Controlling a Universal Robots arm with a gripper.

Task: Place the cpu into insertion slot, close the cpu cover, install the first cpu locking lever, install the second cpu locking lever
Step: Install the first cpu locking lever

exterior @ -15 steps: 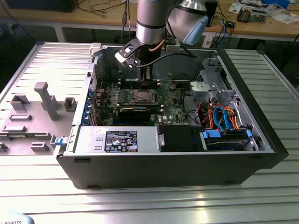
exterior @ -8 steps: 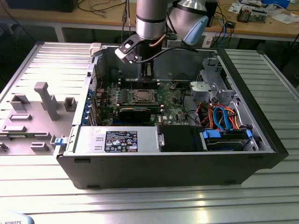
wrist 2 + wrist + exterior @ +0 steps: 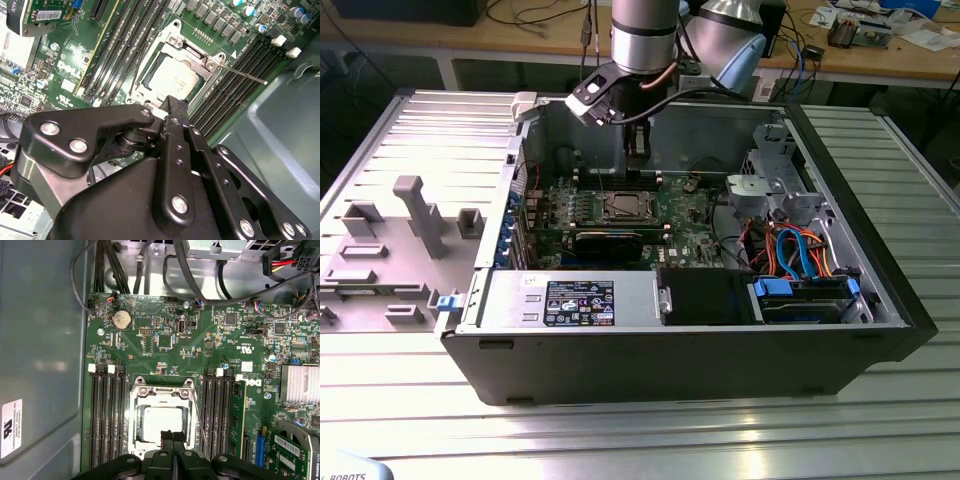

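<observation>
1. One ribbed metal counter (image 3: 620, 430) carries all we work on.
2. On it lies the open computer case (image 3: 670, 350), its side off, so we reach in from above.
3. Our arm (image 3: 645, 30) drops straight down into the case, wrist vertical, over the middle of the board.
4. The green motherboard (image 3: 165, 340) lies flat on the case floor.
5. The end effector (image 3: 170, 439) hangs low over one edge of the socket. Its fingers are pressed together with nothing between them. We cannot tell whether the tip touches metal.
6. The insertion slot (image 3: 624, 207) sits between the memory slots (image 3: 107, 415), and the cpu cover (image 3: 161, 391) lies flat over it.
7. The cpu (image 3: 161, 420) is seated in the slot, its pale top showing through the cover's window.
8. One thin locking lever (image 3: 245, 75) juts out across the memory slots, and we judge it unlatched. Taking this as the lever step, we would press near the lever's free end with the closed tip. We would guide it slowly down under its catch, staying clear of the cpu top.
</observation>
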